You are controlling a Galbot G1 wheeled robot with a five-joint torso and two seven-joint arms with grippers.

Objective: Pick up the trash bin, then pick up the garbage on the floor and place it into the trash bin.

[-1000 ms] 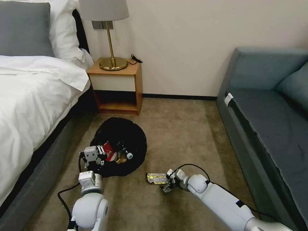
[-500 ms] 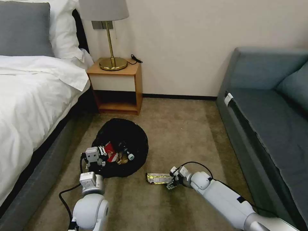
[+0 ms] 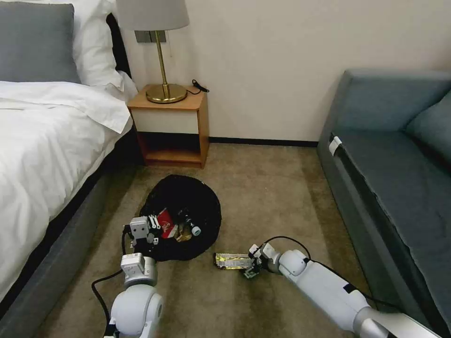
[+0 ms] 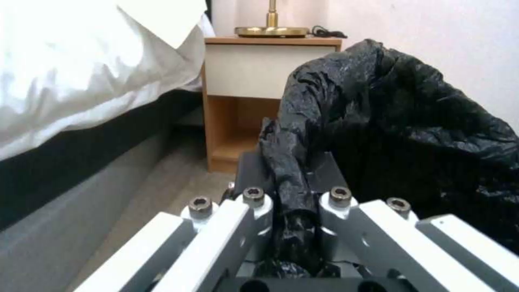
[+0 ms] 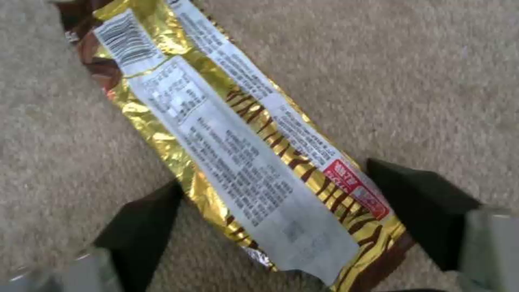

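The trash bin (image 3: 197,202), lined with a crinkly black bag (image 4: 411,121), is held up off the carpet between the bed and the sofa. My left gripper (image 3: 151,224) is shut on the near rim, and the bag is pinched between its fingers (image 4: 254,200). A red-white wrapper (image 3: 165,219), a clear bottle (image 3: 191,226) and brown paper (image 3: 181,234) lie inside. The long silvery-gold snack wrapper (image 3: 230,261) lies flat on the floor to the bin's right. My right gripper (image 3: 250,269) is down at its right end, open, one black fingertip (image 5: 149,225) on each side of the wrapper (image 5: 243,150).
A bed (image 3: 42,155) runs along the left, and a wooden nightstand (image 3: 171,126) with a brass lamp (image 3: 163,70) stands against the back wall. A grey-blue sofa (image 3: 399,178) lines the right. Bare carpet (image 3: 268,192) lies between them.
My left arm has carried the bin slightly to the right. The right gripper has shifted a little along the wrapper's end and stays low over it.
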